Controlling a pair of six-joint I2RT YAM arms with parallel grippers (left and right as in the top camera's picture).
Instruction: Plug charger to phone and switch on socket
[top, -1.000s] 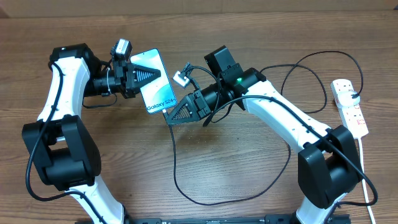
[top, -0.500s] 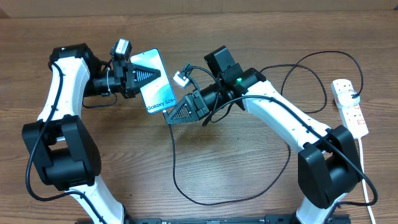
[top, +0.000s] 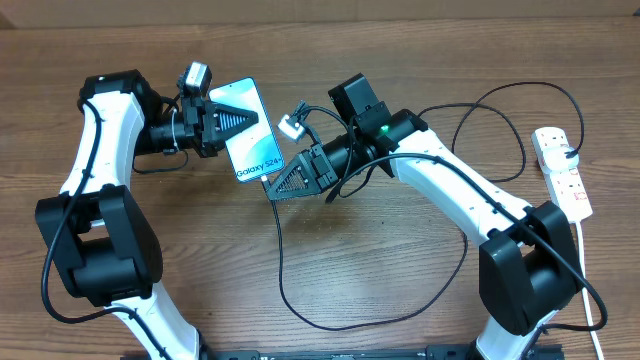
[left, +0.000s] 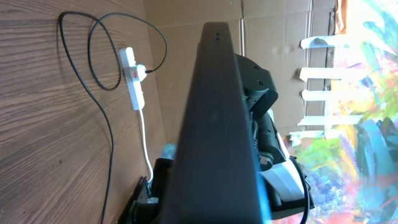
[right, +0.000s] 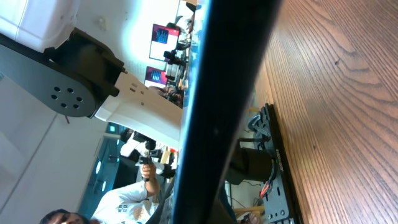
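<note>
The phone (top: 248, 135) is held up above the worktop (top: 380, 260), with its blue screen turned to the overhead camera. It is clamped by the left end effector (top: 240, 120), of which one finger is seen lying across the screen. In the left wrist view the phone (left: 214, 124) is seen only edge-on, as a dark bar through the middle. It is judged that the phone is lifted so that its lower end, where the port should be, is kept free and steady for the plug.

The right end effector (top: 285, 183) is placed at the lower corner of the phone, touching it or just beside it. Its fingers are together. The plug tip itself is hidden.

The charger (top: 279, 250) is seen leaving from just below the phone, then running in a wide loop on the worktop and away to the right of the phone. The socket (top: 565, 175) is lying well to the right of the phone, near the worktop's edge, and it is touched by no end effector. The plugging step is judged to be in hand, and the switch is not yet reached.
</note>
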